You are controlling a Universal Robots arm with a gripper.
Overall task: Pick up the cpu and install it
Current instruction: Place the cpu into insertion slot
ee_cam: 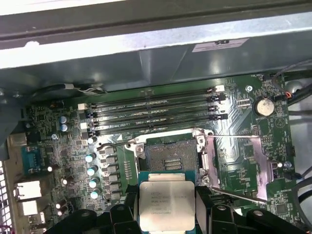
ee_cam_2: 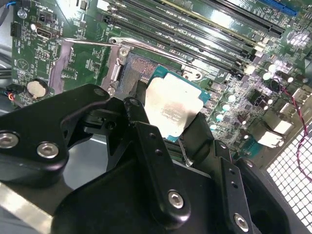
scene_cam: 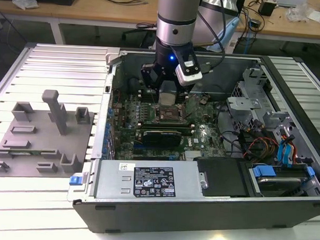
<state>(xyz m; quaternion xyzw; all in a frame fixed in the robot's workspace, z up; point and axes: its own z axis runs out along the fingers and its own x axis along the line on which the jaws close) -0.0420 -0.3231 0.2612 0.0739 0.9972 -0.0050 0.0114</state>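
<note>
Exterior view: the gripper hangs inside the open computer case, just above the socket; the grey tray lies at eight o'clock. Second wrist view: the gripper is clamped on the cpu. First wrist view: the held cpu sits just beside the open socket.

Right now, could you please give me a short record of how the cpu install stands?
gripper: shut on the cpu, inside the open computer case
cpu: held by two opposite edges, silver top toward the wrist cameras, not yet seated
socket: empty, cover plate swung open
grey tray: outside the case, on the exterior view's left
</note>
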